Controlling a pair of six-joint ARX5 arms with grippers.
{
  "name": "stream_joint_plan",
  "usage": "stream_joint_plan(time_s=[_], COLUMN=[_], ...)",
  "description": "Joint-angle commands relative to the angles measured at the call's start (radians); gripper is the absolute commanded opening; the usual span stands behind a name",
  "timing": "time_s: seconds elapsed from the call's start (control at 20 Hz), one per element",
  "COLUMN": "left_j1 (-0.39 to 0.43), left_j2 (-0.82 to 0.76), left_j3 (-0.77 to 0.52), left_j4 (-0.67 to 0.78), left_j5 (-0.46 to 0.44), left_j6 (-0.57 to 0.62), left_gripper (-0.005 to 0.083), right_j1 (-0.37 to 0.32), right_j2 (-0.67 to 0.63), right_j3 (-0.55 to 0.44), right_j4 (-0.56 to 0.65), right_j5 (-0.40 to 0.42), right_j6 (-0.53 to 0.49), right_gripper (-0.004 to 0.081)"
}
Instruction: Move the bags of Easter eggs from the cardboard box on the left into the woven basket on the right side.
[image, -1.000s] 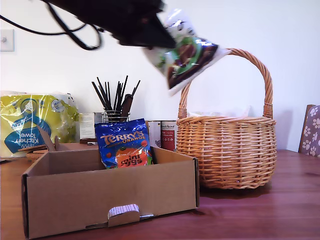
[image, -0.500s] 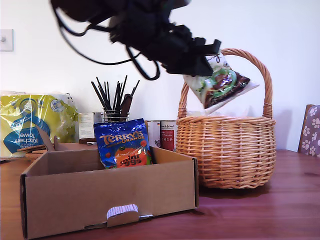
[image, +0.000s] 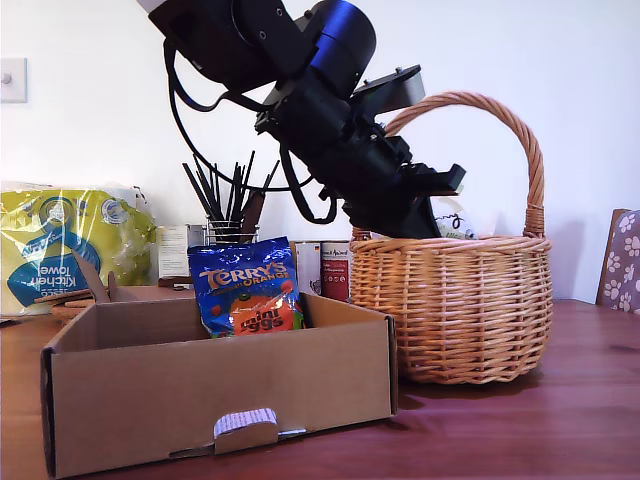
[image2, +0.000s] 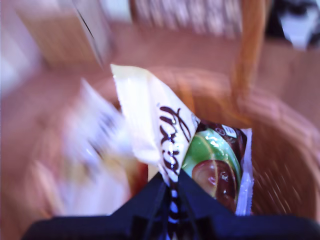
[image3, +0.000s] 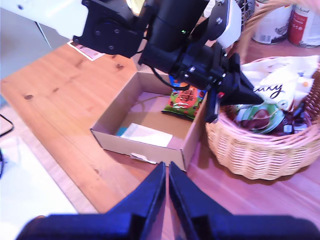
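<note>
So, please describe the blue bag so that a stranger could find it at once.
Start at the cardboard box on the exterior view's left, beside the woven basket. The blue bag stands upright inside it at the back wall. It alone is blue, printed "Terry's" in white.

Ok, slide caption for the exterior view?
First gripper lowering the green bag into the woven basket; blue bag waits in box.

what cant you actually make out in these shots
- Basket contents: its wall hides them in the exterior view.
- Other white bag beside the green bag: first wrist view too blurred to read.
- Blue egg bag: my first gripper and its arm cover part in the second wrist view.
</note>
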Motion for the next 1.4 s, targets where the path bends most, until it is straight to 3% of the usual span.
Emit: stream_joint_plan(time_s=[0.0,0.1,0.15,0.2,0.3,0.4,0.45,0.55,0.75,0.9,1.15,1.35], left_j1=[-0.008,-0.01,-0.01,-0.01,-0.009,-0.009,-0.009,0.0,0.034,0.067,0.146,0.273], left_j2=[0.012,0.012,0.011,0.01,-0.009,-0.044,-0.066,-0.122,-0.191,-0.243,-0.41,-0.621], left_j3=[0.001,0.015,0.034,0.064,0.132,0.19,0.209,0.211,0.2,0.124,-0.14,-0.394], left_j4=[0.021,0.027,0.003,-0.045,-0.179,-0.311,-0.368,-0.467,-0.558,-0.54,-0.433,-0.333], left_j5=[0.004,0.001,0.0,0.0,0.0,0.0,0.0,0.006,0.023,0.054,0.084,0.146], left_j6=[-0.003,-0.002,0.005,0.018,0.051,0.058,0.058,0.067,0.101,0.106,0.102,0.102], left_gripper=[0.0214,0.0501,0.056,0.056,0.0529,0.0429,0.0339,-0.0009,-0.0024,-0.0024,-0.0024,-0.0024], right_j1=[0.002,0.002,0.002,0.002,0.002,0.002,0.002,0.002,0.002,0.002,0.002,0.002], right_j2=[-0.002,-0.002,-0.002,-0.002,-0.002,-0.002,-0.002,-0.002,-0.002,-0.002,-0.002,-0.002], right_j3=[-0.007,-0.007,-0.007,-0.007,-0.007,-0.007,-0.007,-0.007,-0.007,-0.007,-0.007,-0.007], right_j4=[0.007,0.007,0.007,0.007,0.007,0.007,0.007,0.008,0.015,0.016,0.021,0.022], right_j5=[0.006,0.007,0.007,0.007,0.007,0.008,0.008,0.008,0.034,0.035,0.035,0.035], right_j6=[-0.003,-0.003,-0.003,-0.003,-0.003,-0.003,-0.003,-0.006,-0.01,-0.01,-0.01,-0.029], right_gripper=[-0.0012,-0.0012,-0.0012,-0.0012,-0.0012,-0.0012,-0.0012,-0.0012,-0.0012,-0.0012,-0.0012,-0.0012])
